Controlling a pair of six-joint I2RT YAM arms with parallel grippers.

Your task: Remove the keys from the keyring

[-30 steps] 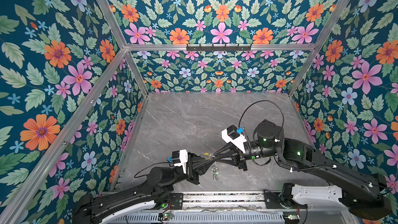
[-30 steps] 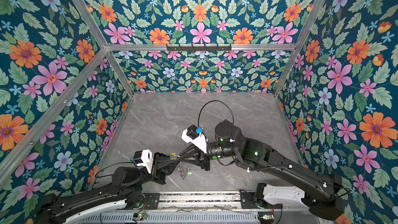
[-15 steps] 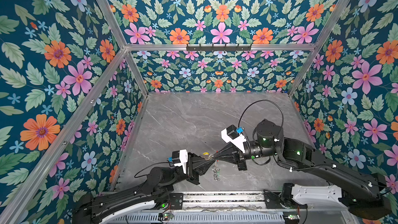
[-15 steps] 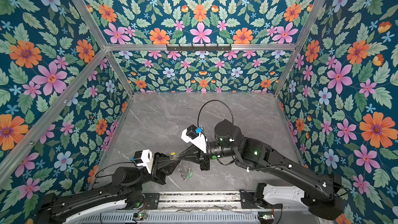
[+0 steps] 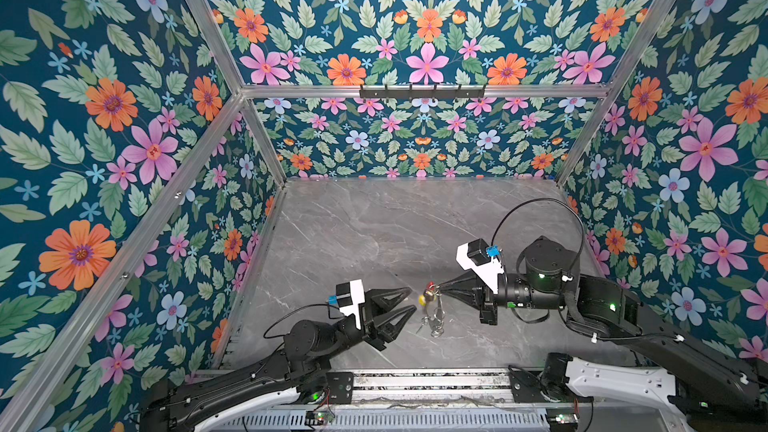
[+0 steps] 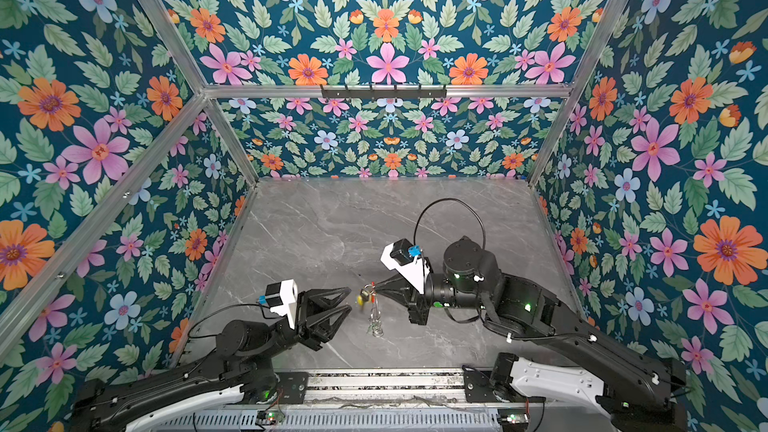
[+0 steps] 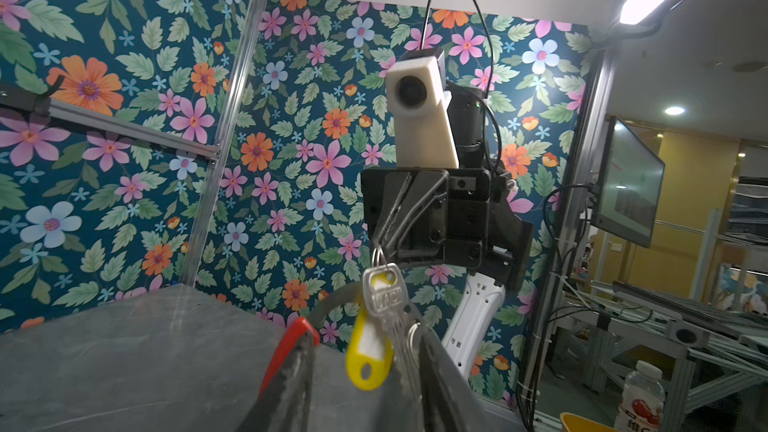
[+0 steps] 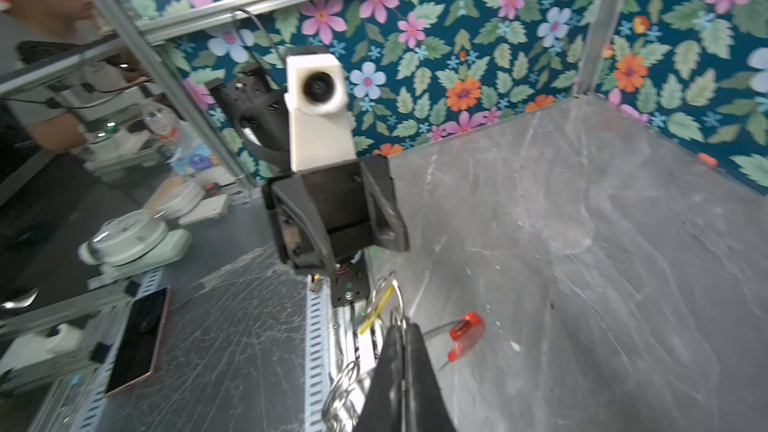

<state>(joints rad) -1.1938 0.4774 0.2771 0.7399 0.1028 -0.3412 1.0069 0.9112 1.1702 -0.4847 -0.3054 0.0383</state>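
Observation:
My right gripper (image 5: 438,285) (image 6: 374,284) is shut on a small silver split ring (image 7: 376,254) and holds the bunch above the grey table (image 5: 374,234). Below it hang a silver metal key (image 7: 384,292) and a yellow key tag (image 7: 368,351) (image 5: 423,300); more silver rings (image 5: 434,322) (image 8: 345,384) dangle lower. The keyring's grey hoop runs to its red sleeve (image 7: 291,347) (image 8: 465,334). My left gripper (image 5: 413,298) (image 6: 350,298) is open just left of the bunch. In the left wrist view the tag hangs between its blurred fingers (image 7: 436,384), and the red sleeve lies along one of them.
Flowered walls close in the table on three sides. A black hook rail (image 5: 422,91) is on the back wall. A metal rail (image 5: 415,384) carrying both arm bases runs along the front edge. A phone (image 8: 137,338) lies outside the cell.
My left gripper was shut at the bunch and has opened and stayed nearly in place. The bunch now hangs from the right gripper alone, which has shut fully.

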